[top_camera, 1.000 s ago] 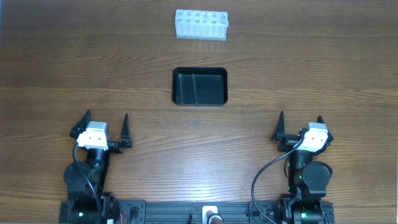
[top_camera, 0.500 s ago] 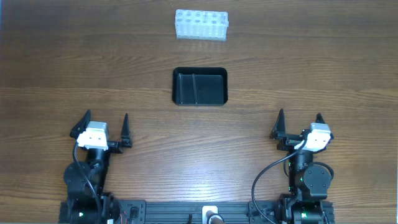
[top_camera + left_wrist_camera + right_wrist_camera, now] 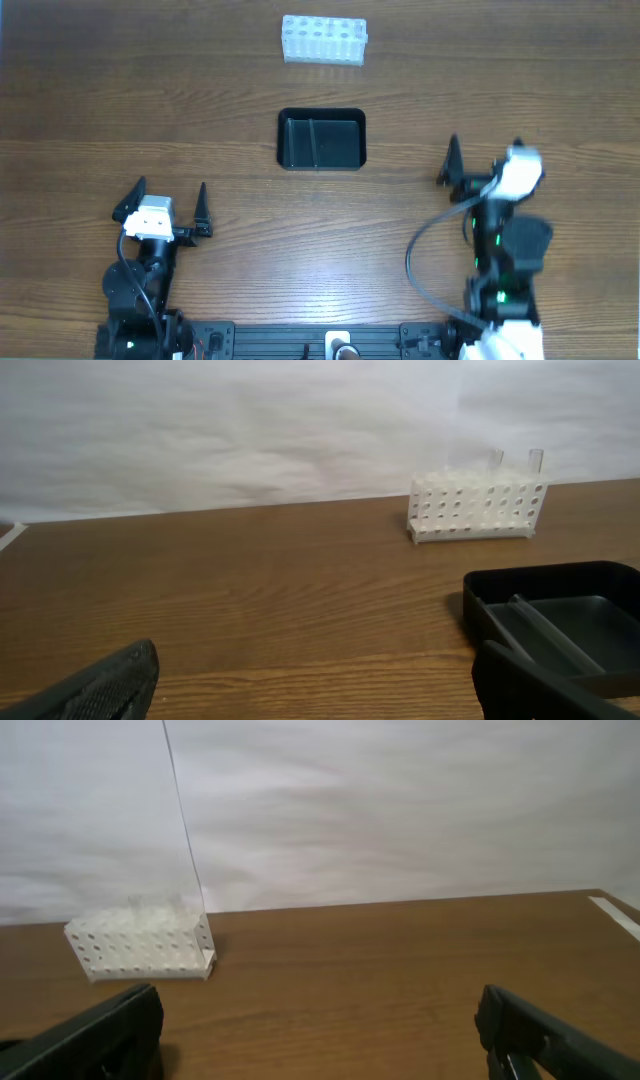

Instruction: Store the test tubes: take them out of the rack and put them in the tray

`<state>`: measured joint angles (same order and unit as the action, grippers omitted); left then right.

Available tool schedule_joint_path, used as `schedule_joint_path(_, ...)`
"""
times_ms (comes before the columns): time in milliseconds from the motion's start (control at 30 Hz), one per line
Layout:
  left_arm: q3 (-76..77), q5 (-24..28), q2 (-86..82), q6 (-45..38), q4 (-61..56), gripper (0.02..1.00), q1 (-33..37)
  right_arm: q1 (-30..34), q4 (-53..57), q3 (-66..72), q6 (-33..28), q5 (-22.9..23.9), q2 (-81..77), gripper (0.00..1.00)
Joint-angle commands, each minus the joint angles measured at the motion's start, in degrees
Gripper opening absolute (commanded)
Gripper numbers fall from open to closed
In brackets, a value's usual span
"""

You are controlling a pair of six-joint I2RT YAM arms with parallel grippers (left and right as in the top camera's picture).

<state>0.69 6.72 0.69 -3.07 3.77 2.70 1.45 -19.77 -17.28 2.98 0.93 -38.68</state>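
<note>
Since a second ago the right gripper (image 3: 484, 158) has risen toward the black tray (image 3: 322, 112), wide open and empty like the idle left gripper (image 3: 170, 192), while some test tubes (image 3: 533, 458) stand in the white rack (image 3: 323, 40) beyond the tray and others lie in the tray, so unloading has apparently begun.

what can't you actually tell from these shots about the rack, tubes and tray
1. Number of test tubes: too small in the top view against the pale rack; the left wrist view shows two tops, the rest unclear.
2. Tray: in the left wrist view the picture edge cuts it off, and a finger of the left gripper covers one corner.
3. Rack in the right wrist view: blurred, tubes indistinguishable.
</note>
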Motion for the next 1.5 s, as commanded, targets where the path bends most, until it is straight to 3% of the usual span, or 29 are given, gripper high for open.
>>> schedule_joint_path(33,-0.33,0.72,-0.35,-0.81,0.0,1.0,0.31,-1.7,-0.66,-11.69,-0.11,-1.36,-15.93,0.993)
schedule_joint_path(300,-0.33,0.72,-0.35,-0.79,0.0,0.998,0.31,-12.5,0.22,-32.59,-0.24,-0.33,-42.97,0.993)
schedule_joint_path(733,-0.33,0.72,-0.33,-0.81,0.0,1.0,0.31,-27.82,18.03,-64.26,0.85,13.46,-69.46,0.991)
schedule_joint_path(1133,-0.33,0.72,-0.33,-0.81,0.0,1.0,0.31,-30.88,27.82,-81.57,9.92,17.59,-82.84,0.991)
schedule_joint_path(1500,-0.33,0.72,-0.33,-0.81,0.0,1.0,0.31,-29.53,26.82,-85.42,10.32,18.45,-87.62,0.991)
